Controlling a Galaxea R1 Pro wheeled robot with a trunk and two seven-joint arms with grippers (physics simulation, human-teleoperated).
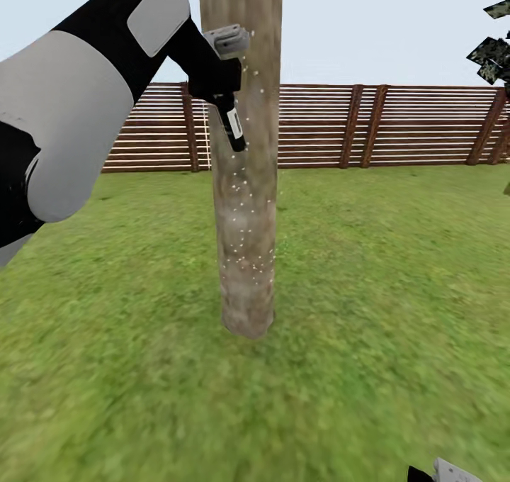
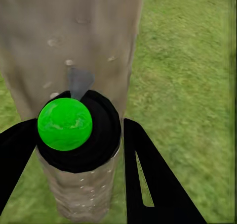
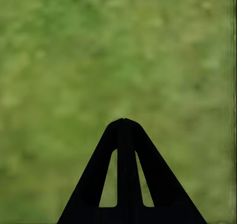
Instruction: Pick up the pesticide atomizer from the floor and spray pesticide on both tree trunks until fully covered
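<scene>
A: While the raised left gripper (image 1: 225,78) is clamped on the small black pesticide atomizer with a white patch on its side, what's the setting?
B: Green mottled lawn (image 1: 368,312), brown slatted wooden fence (image 1: 397,124) at 12 o'clock, pale sky.
A: Atomizer where?
B: Against the grey-brown mottled column tree trunk (image 1: 246,205), near 11 o'clock, tiny white pesticide specks (image 1: 244,255) on the bark.
A: Right gripper (image 3: 125,122)?
B: Fingers pressed together, holding nothing, over grass.

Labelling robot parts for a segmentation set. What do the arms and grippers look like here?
The left arm has rounded light-grey shells over black joints, with a grey panel near the wrist. The left gripper has black wedge-shaped fingers. In the wrist views, the right gripper fingers render black, wedge-shaped, with slotted cut-outs.
</scene>
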